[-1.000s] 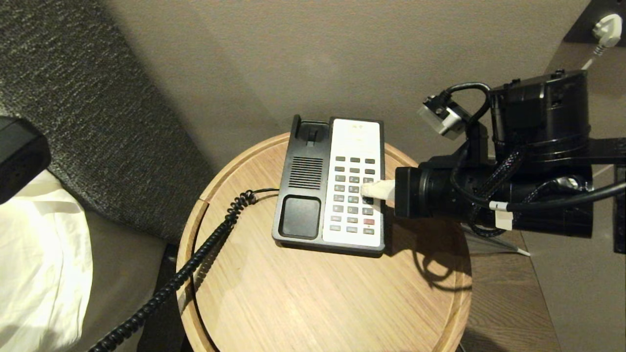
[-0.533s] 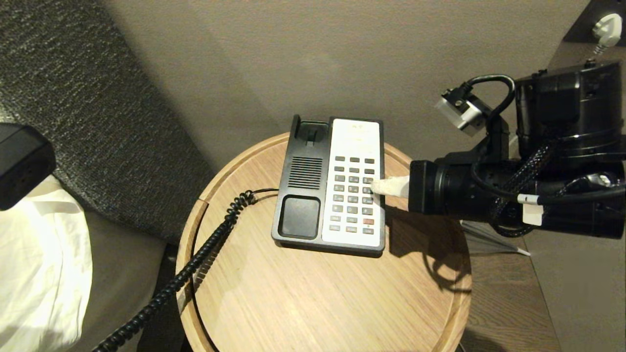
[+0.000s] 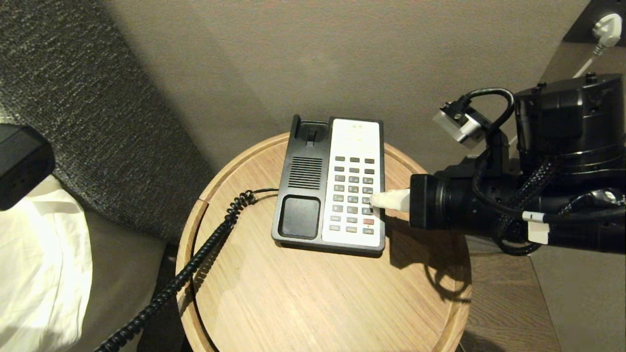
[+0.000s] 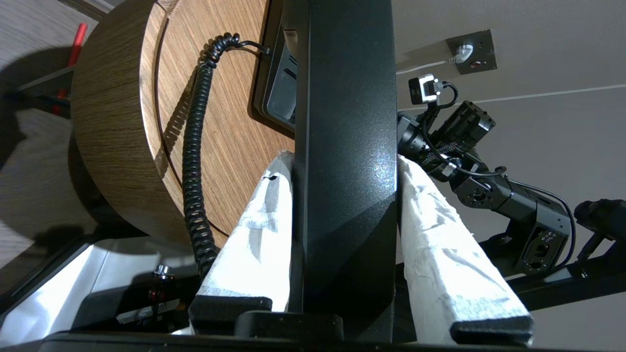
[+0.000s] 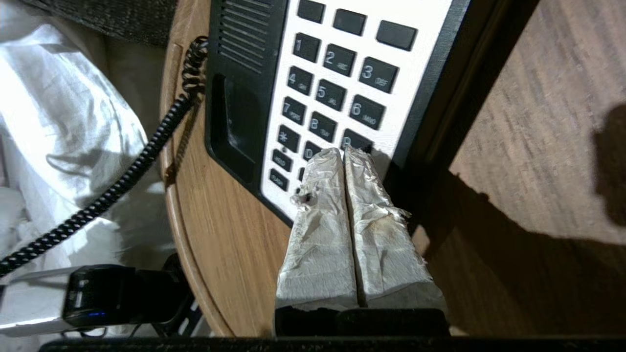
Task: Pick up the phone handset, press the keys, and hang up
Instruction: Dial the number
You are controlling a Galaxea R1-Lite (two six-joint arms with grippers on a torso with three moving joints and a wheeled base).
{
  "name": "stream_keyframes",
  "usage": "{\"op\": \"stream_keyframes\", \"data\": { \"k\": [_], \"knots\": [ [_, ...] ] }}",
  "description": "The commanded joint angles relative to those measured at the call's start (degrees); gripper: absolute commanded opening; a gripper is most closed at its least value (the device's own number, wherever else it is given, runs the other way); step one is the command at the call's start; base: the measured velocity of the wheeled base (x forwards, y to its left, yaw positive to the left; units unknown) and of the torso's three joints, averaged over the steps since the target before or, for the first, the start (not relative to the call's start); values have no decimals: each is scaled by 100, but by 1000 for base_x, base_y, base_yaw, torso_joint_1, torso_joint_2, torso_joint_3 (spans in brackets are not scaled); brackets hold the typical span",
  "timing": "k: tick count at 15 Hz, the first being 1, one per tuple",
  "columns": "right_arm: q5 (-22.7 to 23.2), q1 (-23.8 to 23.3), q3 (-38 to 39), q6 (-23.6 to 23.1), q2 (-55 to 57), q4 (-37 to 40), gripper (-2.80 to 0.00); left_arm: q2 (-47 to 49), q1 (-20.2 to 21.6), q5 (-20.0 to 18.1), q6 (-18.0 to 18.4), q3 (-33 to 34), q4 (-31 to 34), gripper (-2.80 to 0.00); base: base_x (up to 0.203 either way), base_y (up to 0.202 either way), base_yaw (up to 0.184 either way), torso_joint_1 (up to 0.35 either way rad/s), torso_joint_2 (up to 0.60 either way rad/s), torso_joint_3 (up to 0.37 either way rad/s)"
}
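Observation:
The black phone handset point(image 4: 345, 122) is clamped between the white-wrapped fingers of my left gripper point(image 4: 345, 161), which holds it off the table to the left. One end of the handset point(image 3: 19, 161) shows at the head view's left edge. Its coiled cord point(image 3: 195, 264) runs from the phone base point(image 3: 303, 195) over the table rim. My right gripper point(image 3: 374, 200) reaches in from the right, fingers pressed shut, tips on the cream keypad point(image 3: 352, 146) at its right column. In the right wrist view the right gripper point(image 5: 345, 151) sits just below key 9 point(image 5: 357, 139).
The phone stands at the back of a round wooden table point(image 3: 303, 298) with a raised rim. A bed with white linen point(image 3: 39, 274) and a dark padded headboard point(image 3: 98, 98) lie left. A wall socket with a white plug point(image 3: 606, 27) is at the back right.
My right gripper drew back a little at the keypad's right column, then shifted a row or so toward the near end. The left gripper and handset stayed put.

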Motion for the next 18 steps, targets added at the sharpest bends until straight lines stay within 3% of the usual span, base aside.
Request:
{"op": "stream_keyframes", "data": {
  "k": [1,18],
  "knots": [
    [-5,36,0,57,15,-21,-280,-10,-2,3,-30,-2,13,-280,0,0,0,0,0,0],
    [-40,19,-96,12,135,-23,-280,-61,-2,8,-21,-2,13,-280,0,0,0,0,0,0]
  ]
}}
